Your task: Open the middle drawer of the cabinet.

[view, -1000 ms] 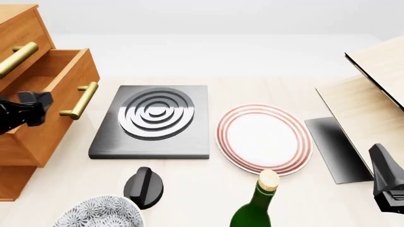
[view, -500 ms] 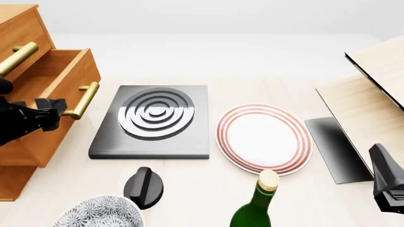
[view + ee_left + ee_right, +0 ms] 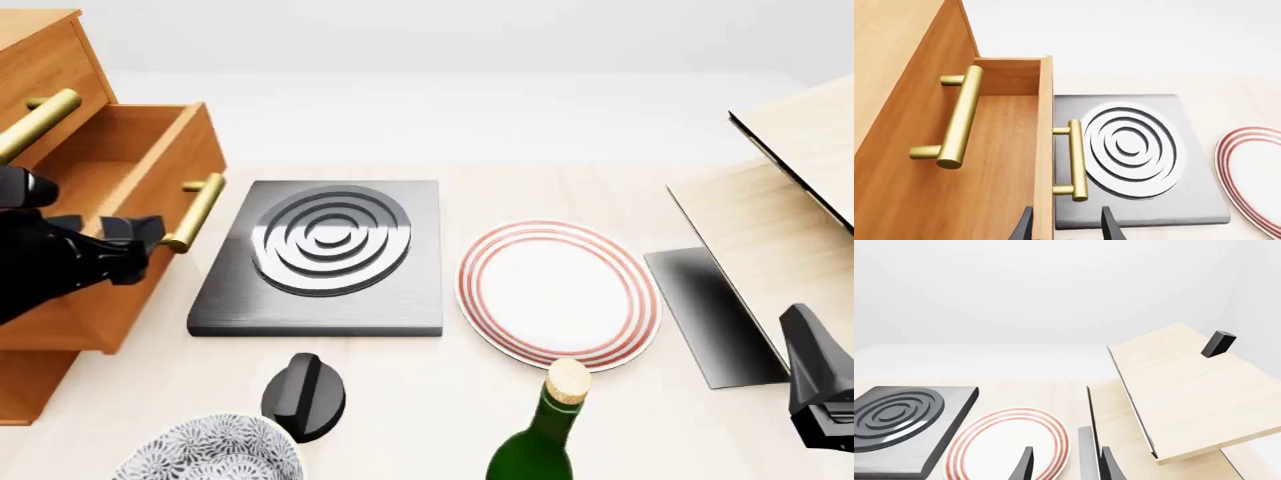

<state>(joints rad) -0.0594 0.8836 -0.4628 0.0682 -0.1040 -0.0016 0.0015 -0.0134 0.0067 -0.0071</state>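
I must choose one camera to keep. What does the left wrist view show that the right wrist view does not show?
Only the left wrist view shows the cabinet, its top drawer and the pulled-out middle drawer with its brass handle. Only the right wrist view shows the pale slanted boards. Both show the grey hotplate and the red-rimmed plate.

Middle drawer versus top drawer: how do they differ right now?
The middle drawer is pulled out, its inside showing; the top drawer sits flush in the cabinet. The middle drawer's handle lies in line with the left gripper, whose jaws are apart; the top drawer's handle has no gripper near it. Both share orange-brown wood and brass bar handles.
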